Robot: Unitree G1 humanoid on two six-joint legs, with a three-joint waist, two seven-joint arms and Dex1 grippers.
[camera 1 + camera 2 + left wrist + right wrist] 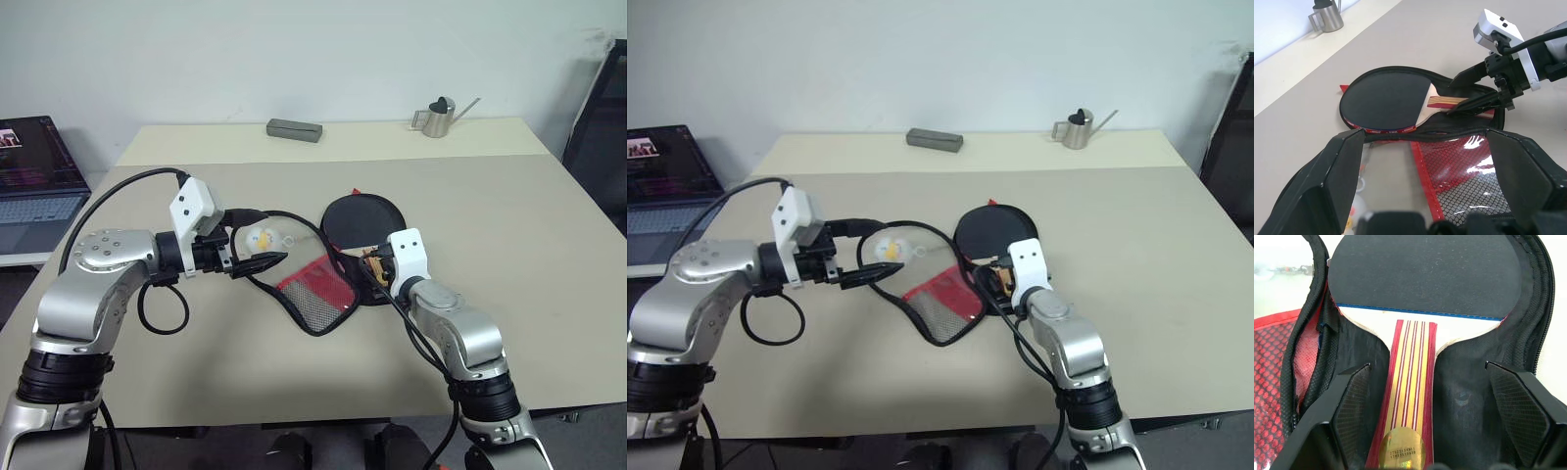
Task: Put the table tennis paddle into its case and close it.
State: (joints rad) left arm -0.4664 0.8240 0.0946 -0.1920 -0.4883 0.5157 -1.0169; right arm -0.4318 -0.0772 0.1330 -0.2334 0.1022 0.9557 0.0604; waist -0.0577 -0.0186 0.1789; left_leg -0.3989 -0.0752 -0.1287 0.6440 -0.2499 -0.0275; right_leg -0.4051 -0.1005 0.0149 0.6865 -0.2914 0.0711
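Hidden bits around the case

The right hand covers the paddle handle's end inside the case; the plush charm sits partly behind the left hand; the laptop, well left of the case, is cut off.

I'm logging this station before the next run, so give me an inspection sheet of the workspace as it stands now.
Surface: beige table, mostly bare.
Job's things: table tennis paddle lies in the open case; lid folded aside, plush charm visible through it.
Clutter: grey box, metal watering can at far edge.
Grippers: left gripper open over the lid; right gripper open astride the handle.
Cables: black cable looping along left arm.
Surroundings: laptop left, white wall.
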